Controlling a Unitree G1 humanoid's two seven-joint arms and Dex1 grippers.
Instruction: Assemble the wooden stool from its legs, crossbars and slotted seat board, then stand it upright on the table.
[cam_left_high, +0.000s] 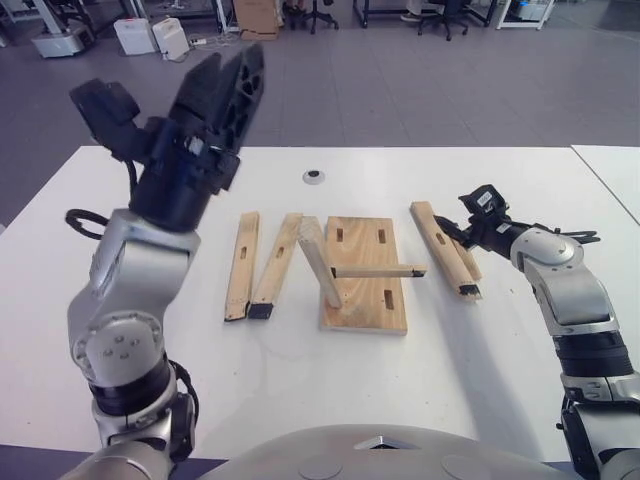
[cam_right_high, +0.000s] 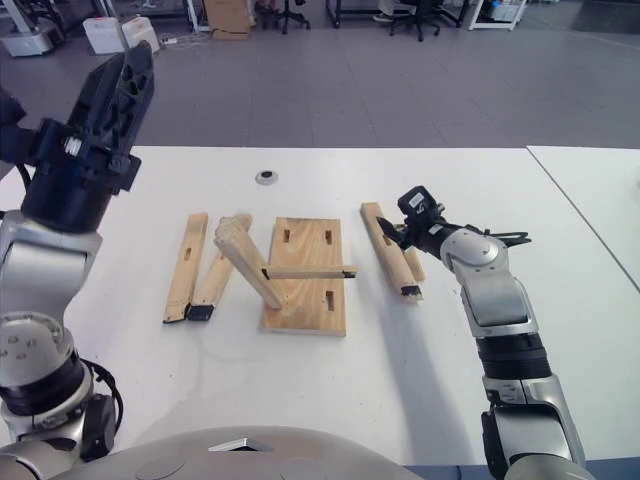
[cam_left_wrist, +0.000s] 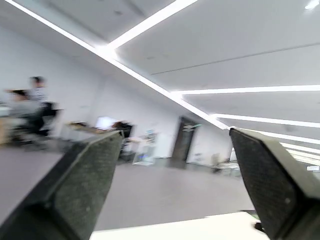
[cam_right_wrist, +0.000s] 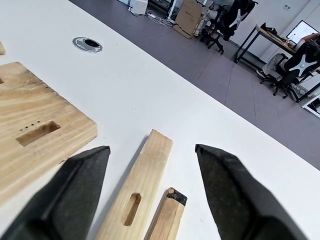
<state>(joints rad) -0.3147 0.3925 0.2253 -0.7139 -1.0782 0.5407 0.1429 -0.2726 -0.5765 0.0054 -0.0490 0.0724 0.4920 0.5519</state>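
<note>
Right wrist view, fingers (cam_right_wrist: 235, 200) spread over slotted leg (cam_right_wrist: 143, 175)

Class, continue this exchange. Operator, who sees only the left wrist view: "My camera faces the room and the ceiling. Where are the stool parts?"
Observer: The seat board lies flat on the table. One leg stands tilted on it, with a crossbar sticking out of its side.
Operator: And the remaining wood?
Observer: A left pair of pieces lies left of the board, and a right pair lies right of it.
Operator: Where is the other arm?
Observer: The right gripper is open, over the far end of the right pair.
</note>
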